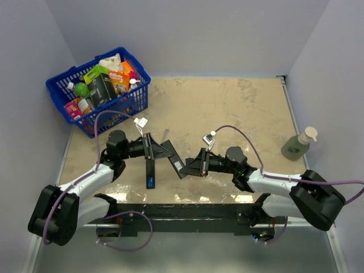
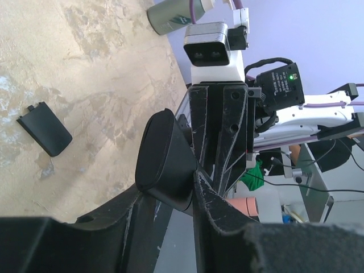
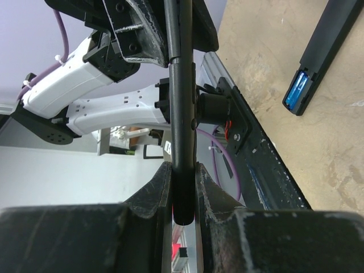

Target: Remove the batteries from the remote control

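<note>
A black remote (image 1: 175, 159) is held off the table between both grippers. My left gripper (image 1: 162, 149) is shut on its one end, seen in the left wrist view (image 2: 168, 165). My right gripper (image 1: 191, 165) is shut on the other end; the right wrist view shows the remote edge-on (image 3: 183, 114) between the fingers (image 3: 156, 190). A second black remote (image 1: 150, 165) lies flat on the table under the left gripper, its compartment open with bright blue batteries (image 1: 151, 182) at the near end; they also show in the right wrist view (image 3: 297, 92).
A small flat black cover piece (image 2: 44, 128) lies on the table. A blue basket (image 1: 60, 94) full of groceries stands at the back left. A soap pump bottle (image 1: 297, 145) stands at the right. Walls close the table on three sides.
</note>
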`<state>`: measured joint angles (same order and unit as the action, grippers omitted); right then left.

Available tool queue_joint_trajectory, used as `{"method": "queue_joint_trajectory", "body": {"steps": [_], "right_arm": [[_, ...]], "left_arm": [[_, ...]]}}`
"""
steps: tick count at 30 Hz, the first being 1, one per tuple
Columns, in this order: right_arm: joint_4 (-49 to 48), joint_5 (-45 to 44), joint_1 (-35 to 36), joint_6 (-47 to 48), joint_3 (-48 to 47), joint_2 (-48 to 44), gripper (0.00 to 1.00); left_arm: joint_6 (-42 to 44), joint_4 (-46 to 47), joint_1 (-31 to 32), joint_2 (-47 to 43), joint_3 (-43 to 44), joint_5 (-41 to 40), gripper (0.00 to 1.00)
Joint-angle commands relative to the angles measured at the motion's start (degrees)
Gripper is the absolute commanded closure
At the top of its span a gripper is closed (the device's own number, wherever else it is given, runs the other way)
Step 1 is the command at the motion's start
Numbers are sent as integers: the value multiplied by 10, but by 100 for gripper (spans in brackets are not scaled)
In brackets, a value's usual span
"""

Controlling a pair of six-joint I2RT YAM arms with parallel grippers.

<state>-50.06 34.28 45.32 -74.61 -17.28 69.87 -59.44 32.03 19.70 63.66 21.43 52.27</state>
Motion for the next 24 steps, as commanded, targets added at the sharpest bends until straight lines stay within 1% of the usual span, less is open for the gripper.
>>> {"method": "queue_joint_trajectory", "body": {"steps": [1,5,11,17,24], "right_arm": [[-25,21,1,2,1,-25,100],[-25,21,2,0,1,-27,100],[-23,21,2,0,-1,-29,100],[-24,23,2,-1,-2,-32,100],[-21,23,2,1,1,-32,100]], "left_arm": [[46,2,-8,-6,10,-35,65],[47,-2,-8,-7,8,-34,61],[49,-7,-9,-11,9,-40,53],[49,-14,-19,-11,8,-44,50],[38,-1,-33,-14,6,-36,50]]}}
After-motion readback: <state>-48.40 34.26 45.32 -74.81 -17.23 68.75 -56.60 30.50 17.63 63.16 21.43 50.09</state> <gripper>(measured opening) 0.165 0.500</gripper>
